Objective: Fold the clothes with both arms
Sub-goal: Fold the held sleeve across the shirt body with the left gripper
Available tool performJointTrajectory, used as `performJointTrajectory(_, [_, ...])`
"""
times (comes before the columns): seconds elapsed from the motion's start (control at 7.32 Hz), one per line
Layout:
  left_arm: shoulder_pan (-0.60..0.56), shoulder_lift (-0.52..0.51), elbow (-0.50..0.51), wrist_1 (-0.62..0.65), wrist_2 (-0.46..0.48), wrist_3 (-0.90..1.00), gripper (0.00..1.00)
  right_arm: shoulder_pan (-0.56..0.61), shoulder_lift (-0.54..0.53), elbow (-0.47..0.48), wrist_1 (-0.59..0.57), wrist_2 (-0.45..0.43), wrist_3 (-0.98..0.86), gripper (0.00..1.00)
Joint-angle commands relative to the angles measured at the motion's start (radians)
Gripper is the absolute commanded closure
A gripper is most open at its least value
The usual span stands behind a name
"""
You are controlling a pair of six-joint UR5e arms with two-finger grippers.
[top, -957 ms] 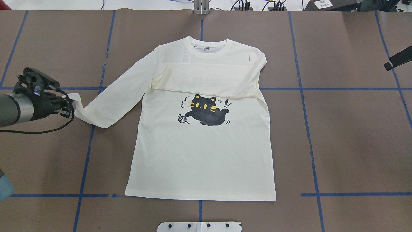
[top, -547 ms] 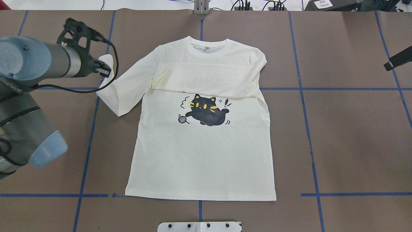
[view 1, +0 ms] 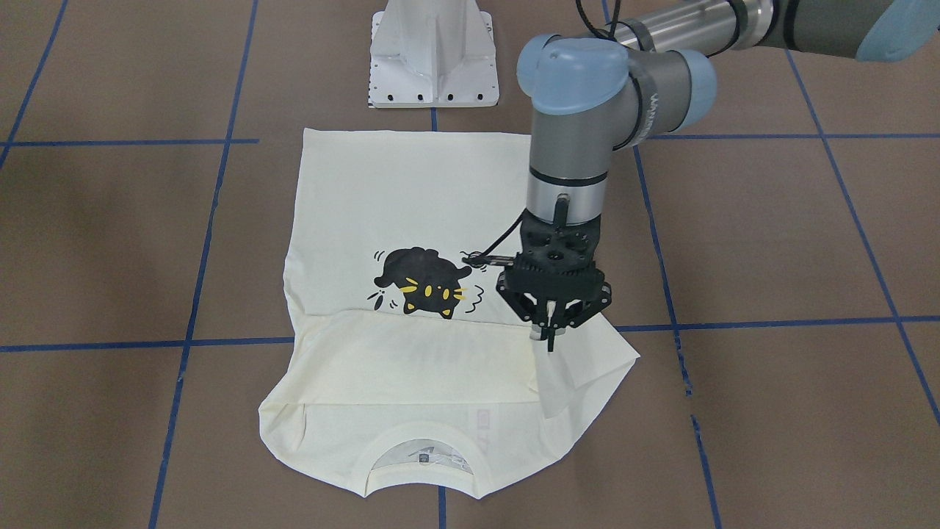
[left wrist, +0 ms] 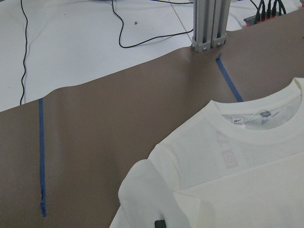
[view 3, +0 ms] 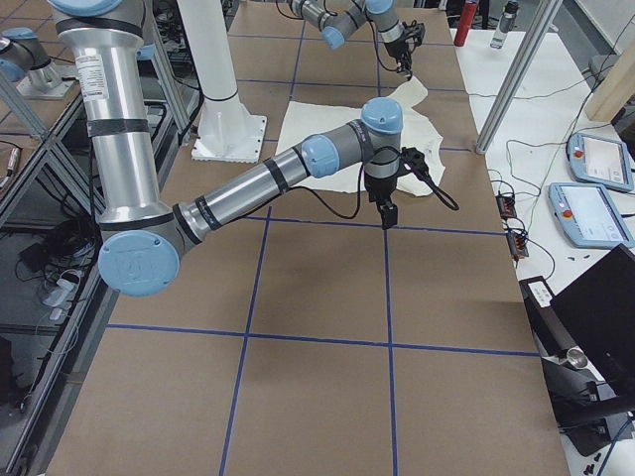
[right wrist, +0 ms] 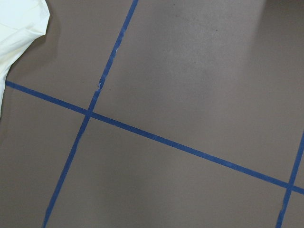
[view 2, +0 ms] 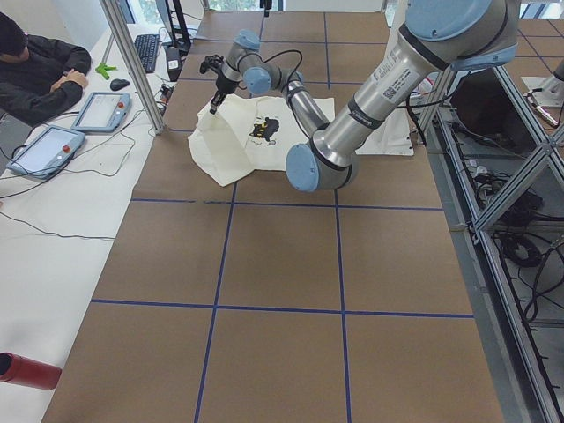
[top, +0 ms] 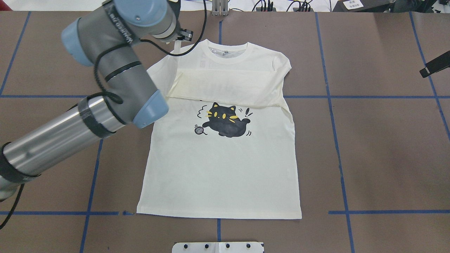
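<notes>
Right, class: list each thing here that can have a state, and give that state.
shirt: spread flat on the table, cat print up
folded sleeve: laid across the chest
lifted sleeve: hanging from the left tool
left tool: shut on the lifted sleeve's cuff
right tool: over bare table; open or shut cannot be told

Cream shirt (left wrist: 247,161) on brown table (left wrist: 118,118)
</notes>
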Motion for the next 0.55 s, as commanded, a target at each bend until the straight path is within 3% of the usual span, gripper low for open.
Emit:
performJointTrajectory(0.0, [0.058, -0.207, 0.23, -0.06, 0.043, -0.082, 1.0, 0.0, -0.003, 0.0, 0.0, 0.0, 0.0, 0.0])
performJointTrajectory(0.27, [0.193, -0.205, 0.322, -0.233, 0.226, -0.073, 1.0, 0.0, -0.009, -0.001, 0.0, -0.003, 0.0, 0.0])
performJointTrajectory(0.41, [0.251, -0.203, 0.359, -0.328, 0.267, -0.059, 1.0, 0.002, -0.009, -0.001, 0.0, -0.005, 0.002, 0.0])
